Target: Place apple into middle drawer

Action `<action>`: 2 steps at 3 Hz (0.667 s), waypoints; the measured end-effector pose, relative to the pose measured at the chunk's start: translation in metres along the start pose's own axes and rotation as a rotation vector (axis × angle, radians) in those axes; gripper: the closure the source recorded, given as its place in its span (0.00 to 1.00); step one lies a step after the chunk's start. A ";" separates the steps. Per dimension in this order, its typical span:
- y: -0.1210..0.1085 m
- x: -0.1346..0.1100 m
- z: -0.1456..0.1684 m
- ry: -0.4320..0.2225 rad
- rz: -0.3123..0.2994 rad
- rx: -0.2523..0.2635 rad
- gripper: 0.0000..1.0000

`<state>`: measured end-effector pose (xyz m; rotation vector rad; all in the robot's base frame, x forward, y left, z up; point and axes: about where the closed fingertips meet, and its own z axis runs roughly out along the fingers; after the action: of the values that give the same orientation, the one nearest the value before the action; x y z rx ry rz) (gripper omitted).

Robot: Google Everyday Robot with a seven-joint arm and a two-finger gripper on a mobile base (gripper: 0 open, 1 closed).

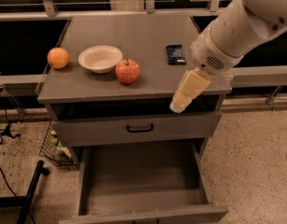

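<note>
**End effector.** The cream-coloured two-finger gripper (178, 106) hangs from the white robot arm (236, 29), which enters from the upper right. It points down and to the left. It sits at the right part of the front edge of the grey cabinet top (134, 31), in front of the dark gap under that top. How far it is open cannot be told. It has hold of none of the things on the cabinet, and no contact with any of them is seen.

**Task items.**
- The round red apple with yellowish patches (127, 71) stands on the cabinet top, to the left of the gripper and somewhat further back, well apart from it.
- The wide grey middle drawer box (141, 176) is pulled out, below the gripper and a little to its left. Its flat floor is exposed.

**Surroundings.**
- The grey drawer front with a black bar handle (140, 128) lies between the gripper and the open drawer, just below the gripper.
- The black rectangular packet (175, 54) lies behind the gripper on the cabinet top.
- The shallow cream bowl (100, 58) stands just beyond the apple, further left.
- The smooth orange round fruit (58, 58) stands at the far left of the top.
- The wire basket (52, 148) sits on the floor at lower left of the gripper, beside the cabinet.
</note>
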<state>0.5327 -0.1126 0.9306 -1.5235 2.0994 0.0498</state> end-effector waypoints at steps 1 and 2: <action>-0.020 -0.027 0.035 -0.059 0.015 0.048 0.00; -0.020 -0.027 0.035 -0.059 0.015 0.048 0.00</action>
<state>0.5700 -0.0846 0.9178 -1.4606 2.0509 0.0488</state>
